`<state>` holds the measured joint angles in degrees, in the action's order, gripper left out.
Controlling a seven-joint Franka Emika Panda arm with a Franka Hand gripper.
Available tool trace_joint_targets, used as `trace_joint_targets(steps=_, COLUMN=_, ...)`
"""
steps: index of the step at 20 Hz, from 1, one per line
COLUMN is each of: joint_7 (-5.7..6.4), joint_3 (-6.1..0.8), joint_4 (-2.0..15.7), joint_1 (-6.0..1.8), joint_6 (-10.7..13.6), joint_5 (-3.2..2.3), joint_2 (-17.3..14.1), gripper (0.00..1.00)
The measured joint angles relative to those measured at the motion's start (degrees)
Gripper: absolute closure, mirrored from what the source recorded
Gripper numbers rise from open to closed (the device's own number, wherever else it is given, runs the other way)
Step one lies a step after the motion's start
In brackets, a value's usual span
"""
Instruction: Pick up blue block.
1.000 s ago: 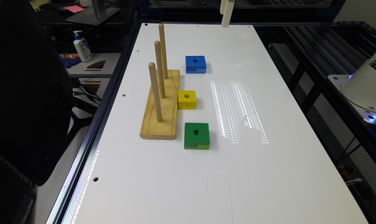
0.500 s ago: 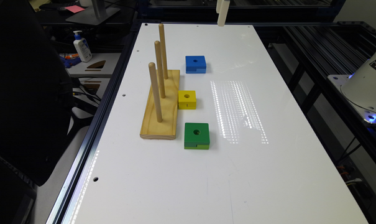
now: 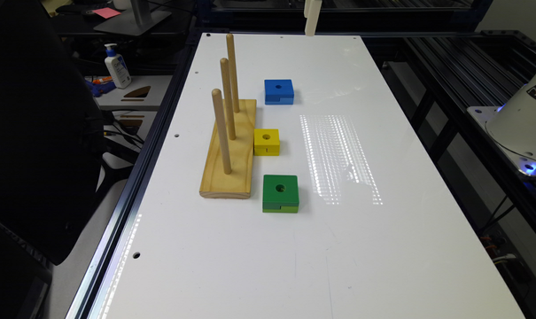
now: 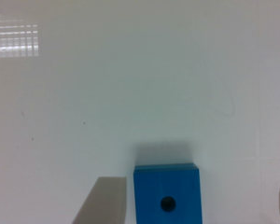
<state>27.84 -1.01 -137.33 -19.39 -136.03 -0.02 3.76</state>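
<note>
Flat square blue block [image 3: 278, 91] [image 4: 167, 195], round centre hole, notched side; gripper [image 4: 196, 205] fingers spread apart

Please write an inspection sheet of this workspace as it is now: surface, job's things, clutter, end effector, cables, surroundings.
Surface: white table, bare in front, with a light reflection.
Job's things: blue block flat on the table, free, apart from the other blocks.
Clutter: wooden peg base with three upright pegs; yellow block beside it; green block near its front corner.
End effector: open, fingers either side of the blue block, above it.
Cables: some under the side desk.
Surroundings: pump bottle on that desk; black chair.
</note>
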Motion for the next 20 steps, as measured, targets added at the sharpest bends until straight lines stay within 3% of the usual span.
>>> trace_joint_targets(steps=9, joint_7=-0.06, joint_3=0.0, joint_4=0.9, joint_1=-0.16, joint_6=-0.16, joint_5=-0.01, joint_2=-1.45, gripper=0.0)
trace_joint_targets(steps=17, joint_7=-0.08, joint_3=0.0, joint_4=1.06, joint_1=-0.19, joint_6=-6.61, joint_5=-0.05, joint_2=-8.5, gripper=0.0)
trace_joint_targets(steps=20, joint_7=-0.09, joint_3=0.0, joint_4=1.32, joint_1=-0.19, joint_6=-7.06, joint_5=-0.07, joint_2=-9.21, gripper=0.0)
